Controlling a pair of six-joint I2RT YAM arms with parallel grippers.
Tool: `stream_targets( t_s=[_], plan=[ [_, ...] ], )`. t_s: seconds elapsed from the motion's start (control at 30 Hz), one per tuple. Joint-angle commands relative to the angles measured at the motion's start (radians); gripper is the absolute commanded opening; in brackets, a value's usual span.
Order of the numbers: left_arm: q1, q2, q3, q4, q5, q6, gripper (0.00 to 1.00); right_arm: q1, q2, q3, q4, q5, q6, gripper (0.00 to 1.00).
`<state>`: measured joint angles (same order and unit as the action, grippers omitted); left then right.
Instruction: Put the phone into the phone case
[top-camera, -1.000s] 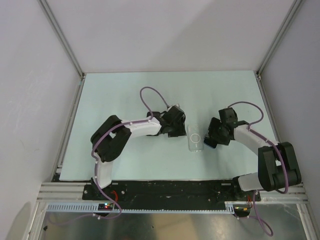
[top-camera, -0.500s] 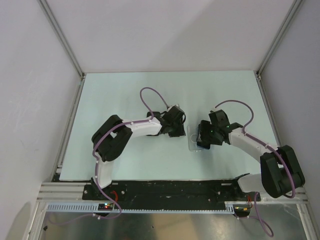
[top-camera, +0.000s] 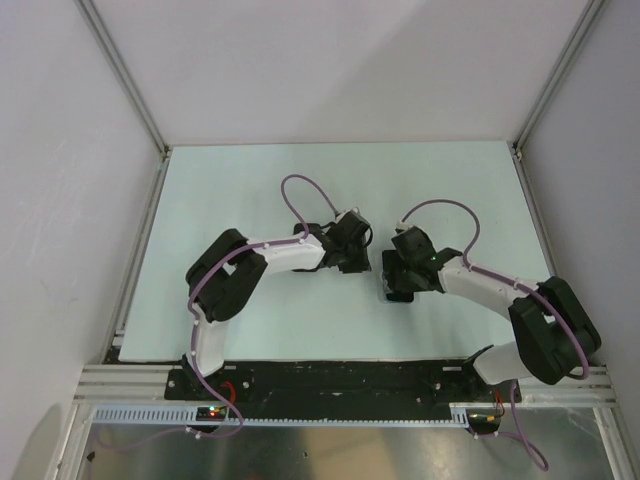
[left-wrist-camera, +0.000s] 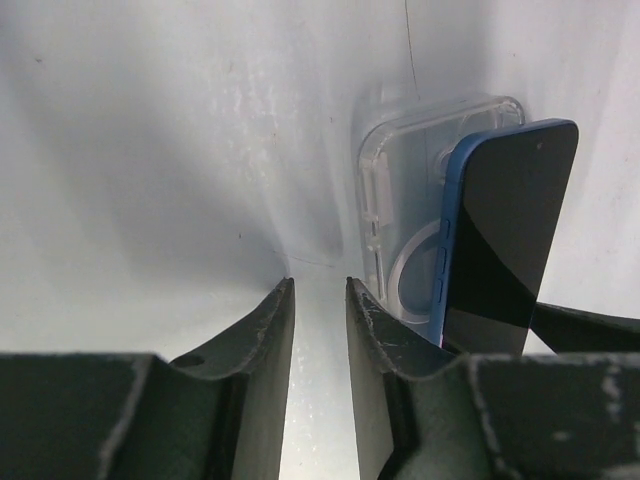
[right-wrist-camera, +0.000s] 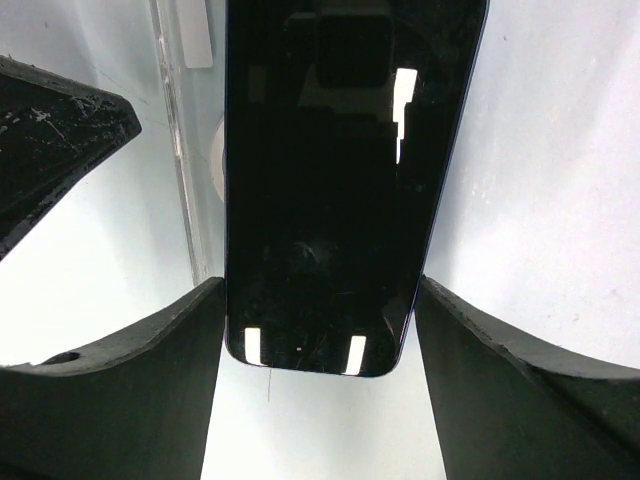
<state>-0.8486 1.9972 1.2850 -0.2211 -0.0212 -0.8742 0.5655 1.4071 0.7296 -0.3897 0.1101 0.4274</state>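
Phone case (left-wrist-camera: 400, 200), clear, lies flat on the pale surface (top-camera: 250, 190) between both arms. Right pincer (right-wrist-camera: 315, 300) is clamped on the long edges of the blue-rimmed phone (right-wrist-camera: 340, 180), holding it slanted over the case. Left pincer (left-wrist-camera: 318, 290), just beside the case, stands narrowly apart, gripping nothing.

Flat rectangular black-glass phone (right-wrist-camera: 340, 170): glossy black screen, blue edge band, small white light glints. Clear rounded plastic phone case (left-wrist-camera: 400, 160): see-through, white ring mark on back. Flat table top (top-camera: 250, 190): plain pale mint-white. Left gripper (left-wrist-camera: 320, 300): matte black, whitish scuff flecks on the inner faces. Right gripper (right-wrist-camera: 318, 290): plain black. Left arm (top-camera: 285, 255) and right arm (top-camera: 480, 285): white links, black joints. Thin cables (top-camera: 300, 185): purple.
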Motion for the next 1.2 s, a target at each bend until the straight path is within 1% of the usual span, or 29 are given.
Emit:
stream_targets(
  t_s=[0.0, 0.13, 0.2, 0.43, 0.57, 0.67, 0.73, 0.8, 0.97, 1.07, 1.17],
  plan=[
    [0.0, 0.027, 0.023, -0.014, -0.003, 0.001, 0.32, 0.04, 0.046, 0.053, 0.029, 0.078, -0.034, 0.55],
    [0.002, 0.024, 0.022, -0.014, -0.002, 0.007, 0.31, 0.071, 0.057, 0.083, 0.021, 0.127, -0.048, 0.56],
    [0.004, 0.021, 0.021, -0.014, 0.001, 0.007, 0.31, 0.083, 0.066, 0.099, 0.013, 0.144, -0.053, 0.59],
    [0.017, 0.01, 0.015, -0.014, 0.008, 0.007, 0.31, 0.096, 0.069, 0.117, 0.018, 0.149, -0.064, 0.84],
    [0.021, 0.008, 0.015, -0.013, 0.012, 0.01, 0.3, 0.096, 0.048, 0.122, 0.026, 0.125, -0.072, 0.94],
    [0.025, 0.007, 0.014, -0.014, 0.013, 0.011, 0.3, 0.092, 0.024, 0.124, 0.02, 0.118, -0.071, 0.97],
    [0.028, 0.006, 0.014, -0.015, 0.013, 0.013, 0.3, 0.076, 0.002, 0.124, 0.012, 0.118, -0.053, 0.98],
    [0.031, 0.005, 0.014, -0.014, 0.013, 0.014, 0.29, 0.042, -0.027, 0.119, 0.012, 0.109, -0.025, 0.96],
    [0.037, 0.004, 0.018, -0.015, 0.013, 0.018, 0.27, -0.11, -0.07, 0.115, 0.058, 0.019, 0.043, 0.83],
    [0.037, 0.01, 0.022, -0.014, 0.014, 0.019, 0.26, -0.198, -0.047, 0.126, 0.098, -0.034, 0.078, 0.73],
    [0.037, 0.016, 0.029, -0.013, 0.013, 0.02, 0.26, -0.251, 0.003, 0.15, 0.115, -0.076, 0.097, 0.65]
  ],
)
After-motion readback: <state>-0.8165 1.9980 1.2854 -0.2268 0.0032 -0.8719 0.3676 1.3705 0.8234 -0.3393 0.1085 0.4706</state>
